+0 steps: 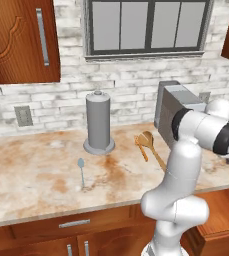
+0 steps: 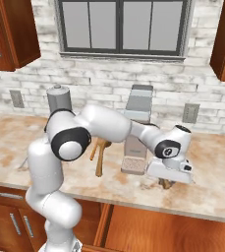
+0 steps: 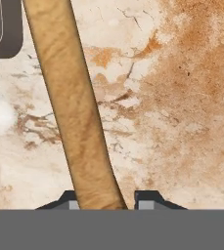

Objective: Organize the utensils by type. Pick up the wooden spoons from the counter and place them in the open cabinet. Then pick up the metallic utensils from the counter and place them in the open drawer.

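You see the marbled desk under a brick wall and window, where the end effector grips a wooden spoon.

Two wooden spoons, one metal spoon

No writing, label, brand mark or number can be read anywhere in these views. Every surface is plain or patterned, with no lettering.
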